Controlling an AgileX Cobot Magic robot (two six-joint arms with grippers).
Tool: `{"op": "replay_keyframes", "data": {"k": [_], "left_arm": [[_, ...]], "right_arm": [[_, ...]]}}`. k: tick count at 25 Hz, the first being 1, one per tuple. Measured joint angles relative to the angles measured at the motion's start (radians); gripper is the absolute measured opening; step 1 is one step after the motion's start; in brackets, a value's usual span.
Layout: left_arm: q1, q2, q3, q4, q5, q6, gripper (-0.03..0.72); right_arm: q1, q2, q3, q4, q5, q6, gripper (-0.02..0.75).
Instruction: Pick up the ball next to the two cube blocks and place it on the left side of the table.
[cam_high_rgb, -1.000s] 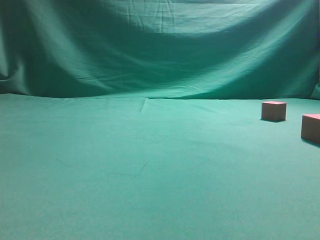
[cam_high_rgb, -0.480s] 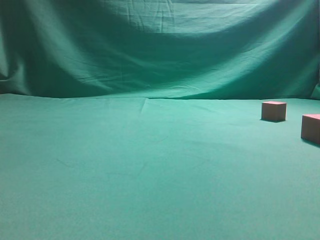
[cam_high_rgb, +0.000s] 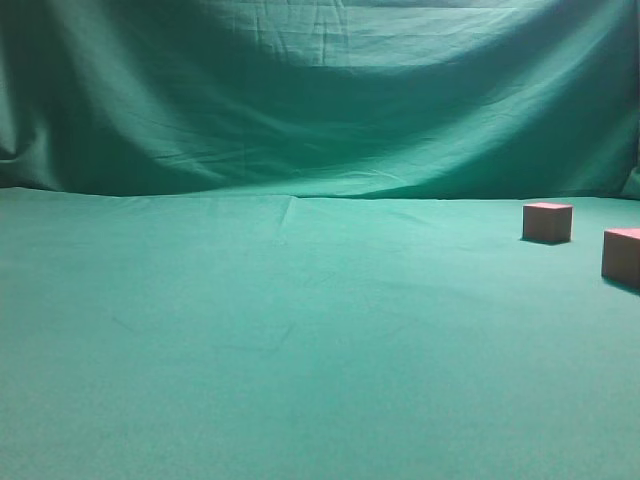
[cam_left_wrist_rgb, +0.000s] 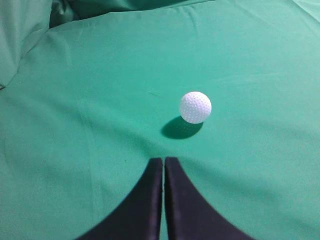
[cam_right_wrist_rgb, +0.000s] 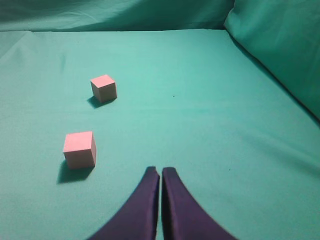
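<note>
The white dimpled ball (cam_left_wrist_rgb: 195, 107) lies on the green table (cam_left_wrist_rgb: 90, 100) in the left wrist view, ahead and a little right of my left gripper (cam_left_wrist_rgb: 164, 161), which is shut and empty. The ball does not show in the exterior view. Two reddish-brown cube blocks (cam_high_rgb: 548, 221) (cam_high_rgb: 621, 256) stand at the right of the exterior view. In the right wrist view the cubes (cam_right_wrist_rgb: 103, 88) (cam_right_wrist_rgb: 79, 148) sit to the left of my right gripper (cam_right_wrist_rgb: 160, 171), which is shut and empty. Neither gripper shows in the exterior view.
Green cloth covers the table (cam_high_rgb: 300, 330) and hangs as a backdrop (cam_high_rgb: 320, 100) behind it. Cloth rises in folds at the right of the right wrist view (cam_right_wrist_rgb: 280, 45) and at the upper left of the left wrist view (cam_left_wrist_rgb: 20, 35).
</note>
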Motion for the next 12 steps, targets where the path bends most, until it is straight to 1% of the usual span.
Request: {"op": "replay_keyframes", "data": {"k": [12], "left_arm": [[0.000,0.000,0.000,0.000,0.000,0.000,0.000]], "right_arm": [[0.000,0.000,0.000,0.000,0.000,0.002,0.000]]}}
